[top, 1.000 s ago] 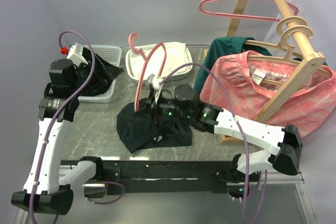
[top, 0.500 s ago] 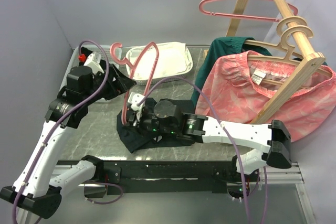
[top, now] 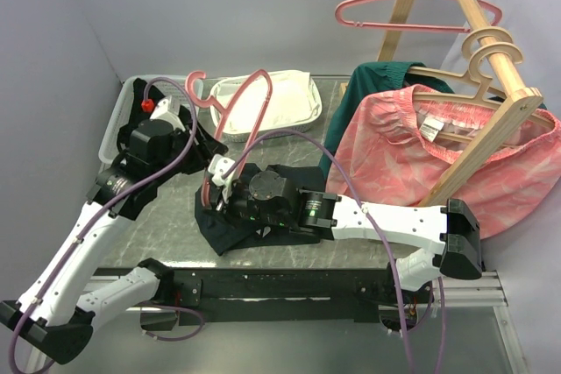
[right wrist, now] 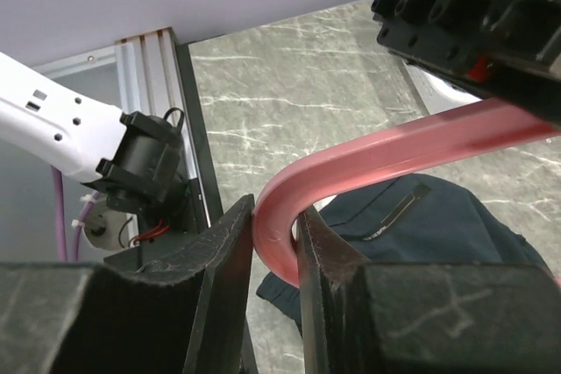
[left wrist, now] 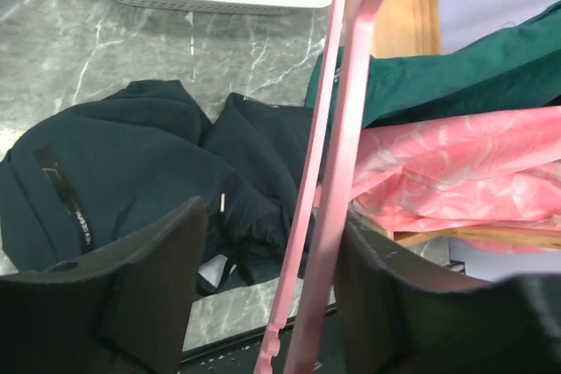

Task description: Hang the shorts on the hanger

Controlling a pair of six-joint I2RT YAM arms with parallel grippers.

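On the table (top: 166, 216), hanger (top: 261, 83) held above the black shorts (top: 223, 227).
Top: right gripper (top: 213, 188) at the hanger's 7 o'clock end. Left wrist: left gripper (left wrist: 272, 243) gapes, pink bars between its fingers. Right wrist: jaws clamp the hanger's bend.

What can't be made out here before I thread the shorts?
Top external: the right arm covers much of the shorts; their waistband opening is hidden.
Left wrist: the top edge cuts off the hanger; whether the left gripper touches it is unclear.
Right wrist: beyond the right gripper, the left arm hides the hanger's far end.
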